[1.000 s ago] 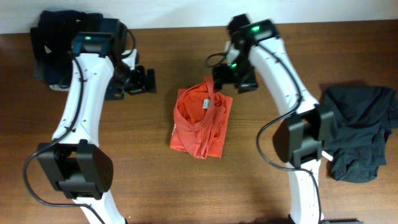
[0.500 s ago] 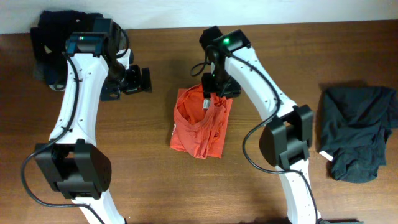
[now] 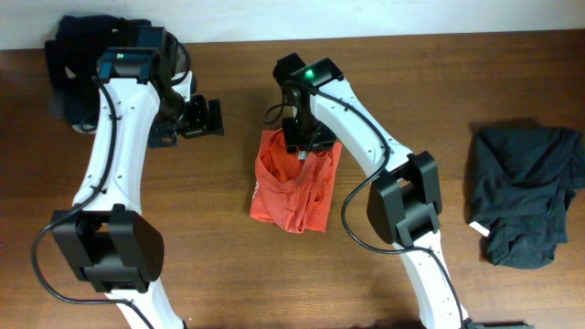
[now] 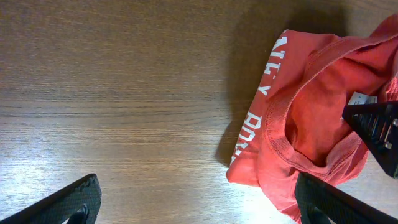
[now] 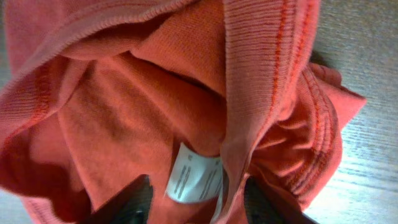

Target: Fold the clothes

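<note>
Red-orange short-sleeved cotton T-shirt (image 3: 291, 187) lies near ctr of the brown wood-grain worktop (image 3: 228, 265), btwn the two white arms. The worktop fills almost the whole overhead view. A thin pale strip of wall (image 3: 274, 16) runs along the far edge, and no more of the room shows. The wood has a fine straight grain w/ a soft sheen under the light.

A plain charcoal-black crumpled garment (image 3: 526, 196) sits at the right side, well apart from the shirt. A dark heap of clothes (image 3: 87, 55) is bunched in the far-left corner, partly behind the left arm.

The shirt is a loose, rumpled, roughly oblong bundle, not flat. Its neck opening faces up w/ the ribbed collar band curling round a hollow. White printed lettering (image 4: 261, 106) runs along the edge nearest the left arm, only partly readable. A small white sewn-in label (image 5: 189, 177) hangs inside the collar. Seams and ribbing show clearly close up, and folds are piled on each other at the far end.

The right claw (image 3: 302, 146) is down on the shirt's far edge. Its dark fingers (image 5: 134, 199) stand partly spread either side of the collar band and label, w/ fabric btwn them and no visible squeeze. The left claw (image 3: 218, 118) hangs over bare wood left of the shirt, spread wide and holding nothing.
</note>
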You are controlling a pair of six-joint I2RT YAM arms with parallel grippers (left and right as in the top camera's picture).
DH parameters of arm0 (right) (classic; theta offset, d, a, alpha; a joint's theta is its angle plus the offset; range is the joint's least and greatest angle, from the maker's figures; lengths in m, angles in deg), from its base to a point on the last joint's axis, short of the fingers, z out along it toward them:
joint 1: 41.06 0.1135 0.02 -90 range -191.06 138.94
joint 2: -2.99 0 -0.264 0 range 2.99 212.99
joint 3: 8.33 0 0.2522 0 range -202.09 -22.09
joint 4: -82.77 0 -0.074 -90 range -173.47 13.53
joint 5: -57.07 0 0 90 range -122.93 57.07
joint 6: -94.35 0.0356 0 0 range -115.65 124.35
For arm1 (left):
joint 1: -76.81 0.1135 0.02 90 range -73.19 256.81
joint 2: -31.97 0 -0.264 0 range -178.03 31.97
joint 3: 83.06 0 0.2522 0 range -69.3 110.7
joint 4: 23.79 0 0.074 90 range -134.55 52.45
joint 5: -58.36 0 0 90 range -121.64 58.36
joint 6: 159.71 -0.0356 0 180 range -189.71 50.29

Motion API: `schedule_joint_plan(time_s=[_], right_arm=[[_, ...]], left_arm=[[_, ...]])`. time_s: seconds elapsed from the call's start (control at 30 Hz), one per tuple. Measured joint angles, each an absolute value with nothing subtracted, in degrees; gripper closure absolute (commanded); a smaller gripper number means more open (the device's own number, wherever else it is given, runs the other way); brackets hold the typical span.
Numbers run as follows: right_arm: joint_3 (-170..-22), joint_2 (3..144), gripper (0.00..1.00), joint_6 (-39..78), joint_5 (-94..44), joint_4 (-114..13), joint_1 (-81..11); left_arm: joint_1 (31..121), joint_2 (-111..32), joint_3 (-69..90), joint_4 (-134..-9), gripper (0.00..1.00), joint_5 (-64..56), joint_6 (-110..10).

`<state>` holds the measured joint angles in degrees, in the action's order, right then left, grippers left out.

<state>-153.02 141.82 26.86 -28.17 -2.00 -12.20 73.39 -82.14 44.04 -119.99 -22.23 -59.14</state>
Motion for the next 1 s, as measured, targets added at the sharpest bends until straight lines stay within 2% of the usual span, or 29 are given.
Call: schedule_joint_plan(time_s=[0.1,0.2,0.23,0.5,1.0], right_arm=[[-153.02,142.3,0.7,27.01,-28.19,-2.13,-12.2],[-153.02,142.36,0.94,27.07,-28.35,-2.26,-12.2],[-153.02,142.36,0.96,26.83,-28.48,-2.3,-12.22],[-153.02,142.36,0.96,27.42,-29.05,-1.47,-12.52],[-161.66,142.36,0.96,29.63,-37.0,13.52,-16.31]], left_arm=[[73.39,-82.14,44.04,-120.01,0.01,-22.26,-59.12],[73.39,-82.14,44.04,-119.99,0.01,-22.26,-59.12],[73.39,-82.14,44.04,-120.01,0.01,-22.26,-59.12],[73.39,-82.14,44.04,-120.01,0.01,-22.26,-59.12],[73.39,-82.14,44.04,-119.53,0.01,-22.26,-59.12]])
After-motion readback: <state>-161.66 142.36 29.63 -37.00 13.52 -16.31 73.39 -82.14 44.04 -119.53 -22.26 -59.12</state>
